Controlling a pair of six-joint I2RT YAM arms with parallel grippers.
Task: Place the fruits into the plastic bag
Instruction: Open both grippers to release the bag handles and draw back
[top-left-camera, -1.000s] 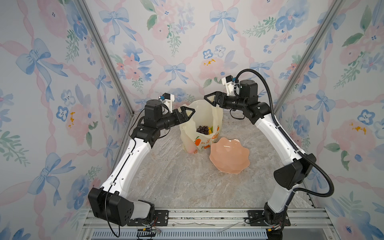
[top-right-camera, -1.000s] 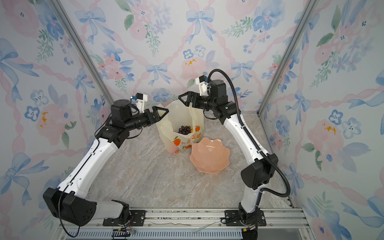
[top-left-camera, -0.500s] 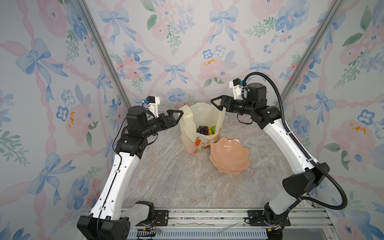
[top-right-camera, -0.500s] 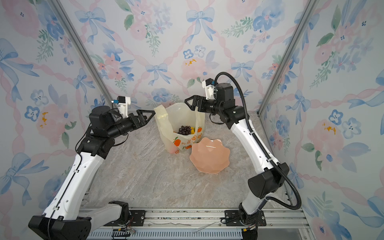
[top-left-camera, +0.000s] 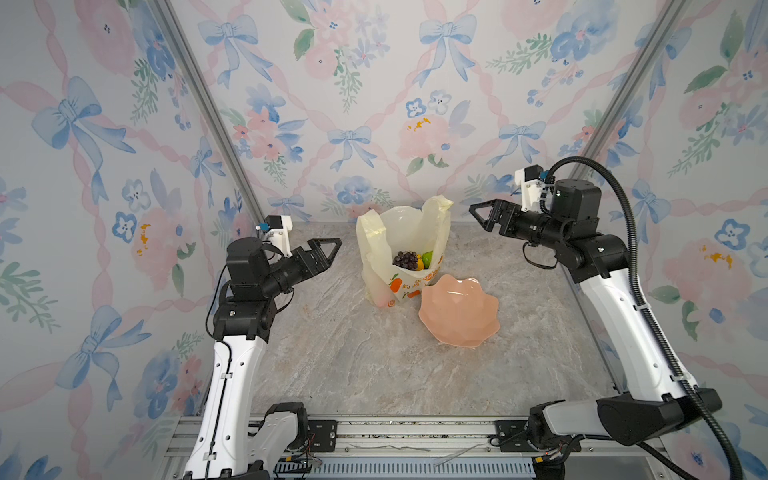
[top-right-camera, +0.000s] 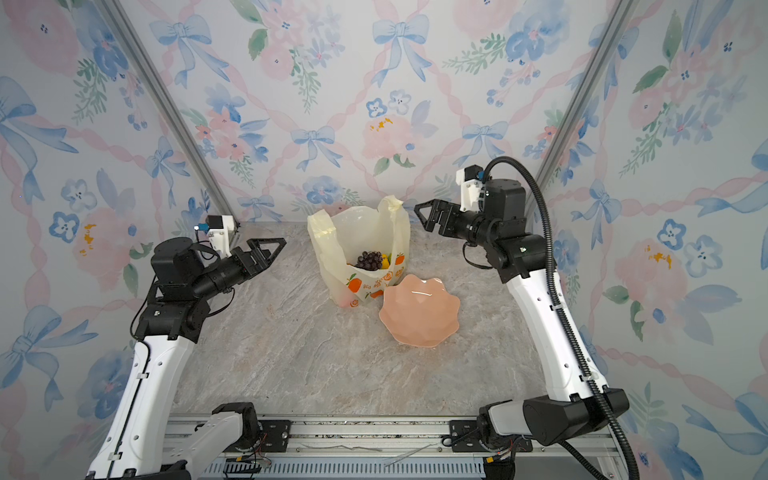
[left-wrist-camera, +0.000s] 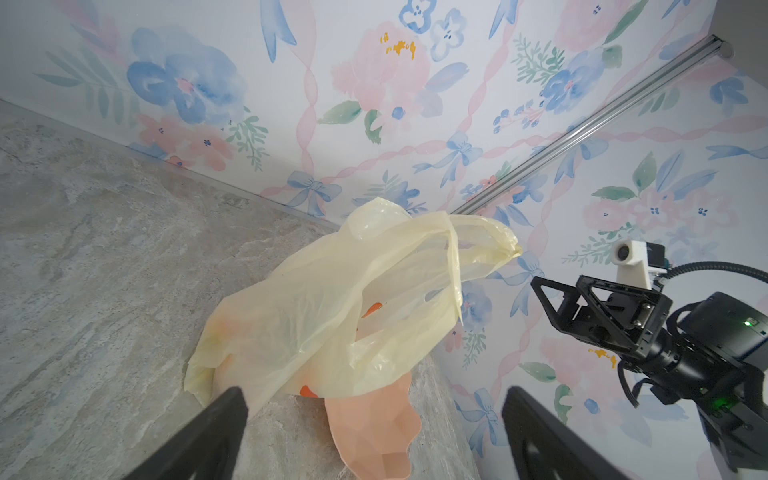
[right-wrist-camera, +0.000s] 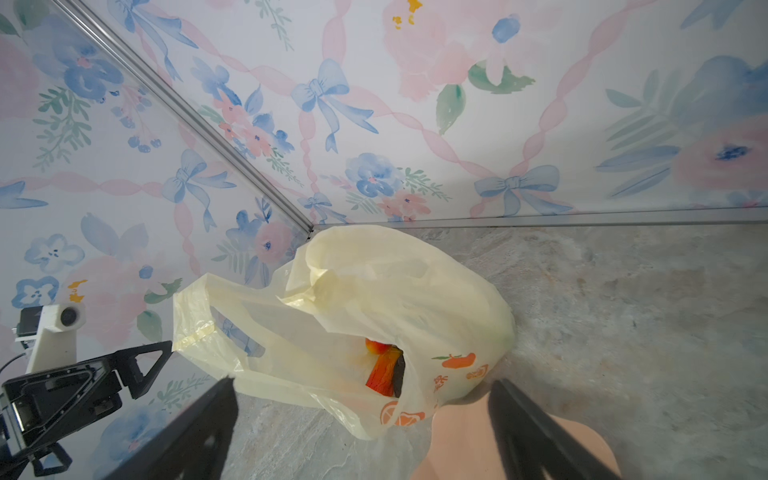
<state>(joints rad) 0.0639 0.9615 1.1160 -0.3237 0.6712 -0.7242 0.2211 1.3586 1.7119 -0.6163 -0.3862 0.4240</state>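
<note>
plastic bag: the plastic bag (top-left-camera: 376, 257) is stood upright on the tabletop (top-left-camera: 353, 353), at 12 o'clock from the table's middle in both top views, near the back wall (top-left-camera: 374, 124). its mouth is held open by nothing, and its two handles (top-left-camera: 436, 205) are raised and crumpled. orange fruit prints are seen on its front.
fruits: the fruits are found inside the bag. a dark grape bunch (top-left-camera: 406, 259) is seen on top, with a green lime (top-left-camera: 427, 257) at 3 o'clock of it and a yellow piece (top-left-camera: 419, 263) between them. a red-orange piece (right-wrist-camera: 382, 370) is seen through the mouth in the right wrist view. the rest of the load is hidden by the plastic.
left gripper: the left gripper (top-left-camera: 332, 246) is hung in the air at 9 o'clock of the bag, apart from it and pointed toward it. its jaws are spread wide and nothing is held.
right gripper: the right gripper (top-left-camera: 478, 214) is hung in the air at 2 o'clock of the bag, apart from the nearer handle. its jaws are spread wide and nothing is held.
pink dish: a wavy-edged pink dish (top-left-camera: 459, 309) is set at 4 o'clock of the bag, just beside its lower corner. whether they touch cannot be told. nothing is seen in it.
</note>
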